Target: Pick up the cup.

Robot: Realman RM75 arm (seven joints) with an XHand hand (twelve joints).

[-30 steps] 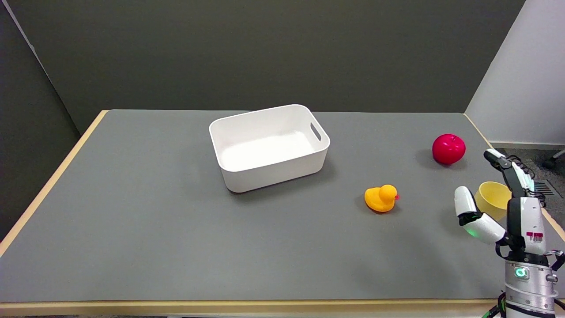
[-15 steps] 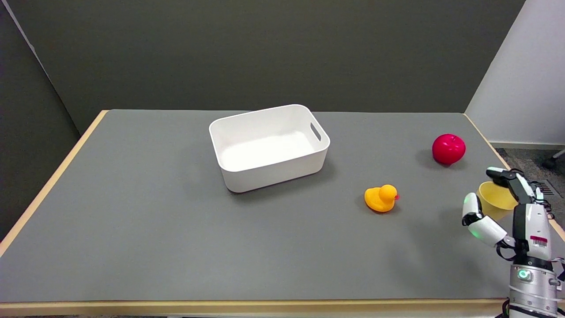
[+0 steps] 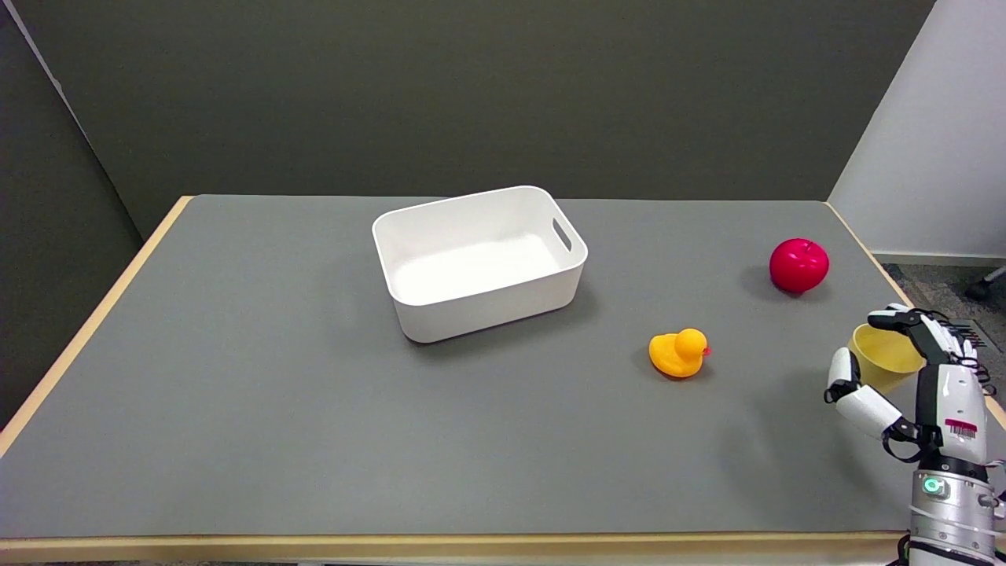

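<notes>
A small yellow cup (image 3: 882, 356) stands upright near the table's right edge, its opening up. My right hand (image 3: 919, 385) has come down around it from the near side. The thumb (image 3: 853, 397) sits just left of the cup's wall, and the other fingers (image 3: 904, 322) curl over its far rim. The hand hides the cup's right side. I cannot tell whether the fingers touch the cup. It still stands on the table.
A yellow rubber duck (image 3: 678, 353) sits left of the cup. A red apple (image 3: 798, 266) lies behind it. A white bin (image 3: 479, 260) stands mid-table. The table's right edge (image 3: 888, 275) runs close by the cup.
My right hand has dropped lower, and its fingers have curled in over the cup's far rim. The thumb has moved closer to the cup. The cup has not moved.
</notes>
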